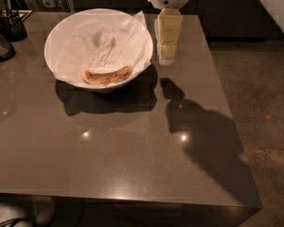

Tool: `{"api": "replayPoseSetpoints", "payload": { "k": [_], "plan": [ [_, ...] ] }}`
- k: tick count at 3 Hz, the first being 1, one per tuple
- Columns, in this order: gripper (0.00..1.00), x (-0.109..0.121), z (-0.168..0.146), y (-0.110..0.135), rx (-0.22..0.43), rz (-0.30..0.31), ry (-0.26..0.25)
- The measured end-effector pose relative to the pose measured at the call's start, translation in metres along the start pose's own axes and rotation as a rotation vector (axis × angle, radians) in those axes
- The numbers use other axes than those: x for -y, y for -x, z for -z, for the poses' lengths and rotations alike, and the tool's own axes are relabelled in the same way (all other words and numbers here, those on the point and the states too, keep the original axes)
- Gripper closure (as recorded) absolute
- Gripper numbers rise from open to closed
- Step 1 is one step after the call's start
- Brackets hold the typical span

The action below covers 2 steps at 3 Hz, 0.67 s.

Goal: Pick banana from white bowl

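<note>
A brown-speckled, curved banana (107, 75) lies in the near part of the white bowl (61, 27), on crumpled white paper (104, 44). The bowl stands at the back left of a grey-brown table (128, 145). My gripper (166, 56) hangs from its white wrist above the table, just right of the bowl's right rim, with its pale yellow fingers pointing down. It is beside the bowl, not over the banana, and holds nothing.
Small dark containers (1, 44) stand at the table's far left edge. The table's right edge drops to a concrete floor (260, 93). My arm's shadow (199, 136) falls on the table right of the middle.
</note>
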<state>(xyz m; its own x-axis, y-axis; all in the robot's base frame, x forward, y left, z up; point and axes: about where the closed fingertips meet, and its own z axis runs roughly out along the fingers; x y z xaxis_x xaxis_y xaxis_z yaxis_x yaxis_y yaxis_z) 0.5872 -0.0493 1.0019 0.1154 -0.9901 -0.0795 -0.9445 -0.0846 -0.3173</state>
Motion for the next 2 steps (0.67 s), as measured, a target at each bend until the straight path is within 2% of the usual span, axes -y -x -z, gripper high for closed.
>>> {"api": "replayPoseSetpoints", "payload": {
  "k": [1, 2],
  "plan": [
    [0.0, 0.0035, -0.0121, 0.0197, 0.013, 0.036, 0.03],
    [0.0, 0.0067, -0.0118, 0.0267, 0.039, 0.052, 0.004]
  ]
}}
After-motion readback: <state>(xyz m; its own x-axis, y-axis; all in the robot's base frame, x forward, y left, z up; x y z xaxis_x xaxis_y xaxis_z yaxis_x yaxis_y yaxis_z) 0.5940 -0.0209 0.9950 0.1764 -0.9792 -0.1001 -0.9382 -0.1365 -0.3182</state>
